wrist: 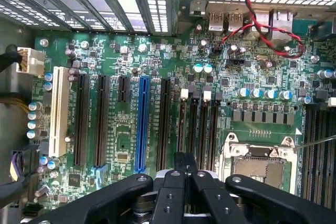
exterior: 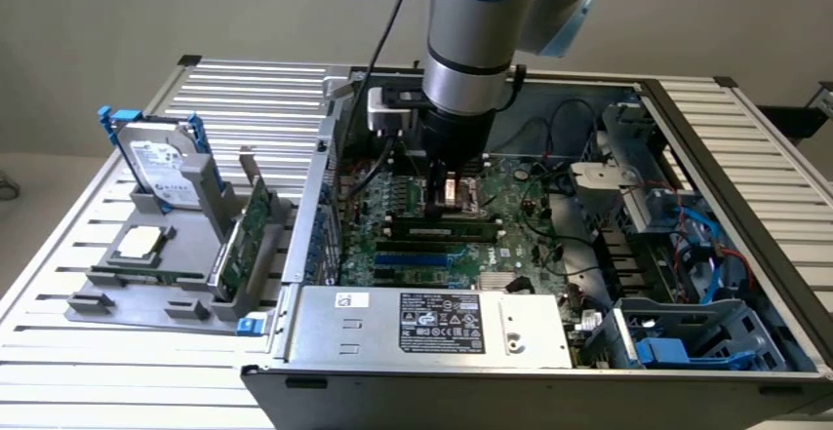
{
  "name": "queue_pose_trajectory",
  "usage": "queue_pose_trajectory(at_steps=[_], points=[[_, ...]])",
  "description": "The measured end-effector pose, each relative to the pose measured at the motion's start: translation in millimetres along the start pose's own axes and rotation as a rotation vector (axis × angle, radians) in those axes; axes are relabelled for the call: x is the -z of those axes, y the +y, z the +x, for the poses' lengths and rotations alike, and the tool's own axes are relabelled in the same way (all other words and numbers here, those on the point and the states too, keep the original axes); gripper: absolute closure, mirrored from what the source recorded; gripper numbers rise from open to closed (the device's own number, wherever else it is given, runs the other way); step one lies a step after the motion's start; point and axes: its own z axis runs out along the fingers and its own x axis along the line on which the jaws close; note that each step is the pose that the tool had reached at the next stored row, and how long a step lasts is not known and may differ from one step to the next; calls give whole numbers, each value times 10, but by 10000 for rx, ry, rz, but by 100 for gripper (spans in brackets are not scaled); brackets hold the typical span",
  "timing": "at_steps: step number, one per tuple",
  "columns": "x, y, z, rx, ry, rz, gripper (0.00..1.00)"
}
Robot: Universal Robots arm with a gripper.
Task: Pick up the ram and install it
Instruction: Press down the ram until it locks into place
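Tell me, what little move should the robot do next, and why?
Probably shift the shut tool over the ram and press gently: the ram seems to stand in a motherboard slot beside the tool, which holds nothing.

Showing glossy green on the motherboard (exterior: pixel 521 240) mid-frame, dull grey sheet metal on the power supply box (exterior: pixel 377 337) lower centre, ribbed pale metal on the table (exterior: pixel 248 89) upper left, matt black on the gripper (wrist: pixel 185 157).
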Motion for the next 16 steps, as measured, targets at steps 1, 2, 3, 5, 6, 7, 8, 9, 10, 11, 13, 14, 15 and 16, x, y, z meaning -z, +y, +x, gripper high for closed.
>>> queue_pose_trajectory(at_steps=[1, 2, 3, 5, 6, 7, 8, 9, 10, 11, 13, 14, 15, 16], points=[[-11, 0, -1, -1, 0, 1, 89], [-15, 0, -1, -1, 0, 1, 89], [-14, 1, -2, -1, 1, 2, 89], [-15, 1, -6, 0, -7, 4, 89], [-15, 1, -7, 0, -10, 6, 89], [-15, 1, -9, 0, -12, 8, 89], [-15, 1, -11, 0, -13, 12, 89], [-15, 1, -12, 0, -14, 14, 89], [-15, 1, -14, 0, -14, 17, 89], [-14, 0, -16, 0, -14, 19, 89], [-15, 0, -22, 0, -15, 25, 89], [-14, 0, -24, 1, -14, 27, 89], [-14, 0, -25, 2, -15, 29, 89], [-15, 0, -25, 3, -15, 30, 89]])
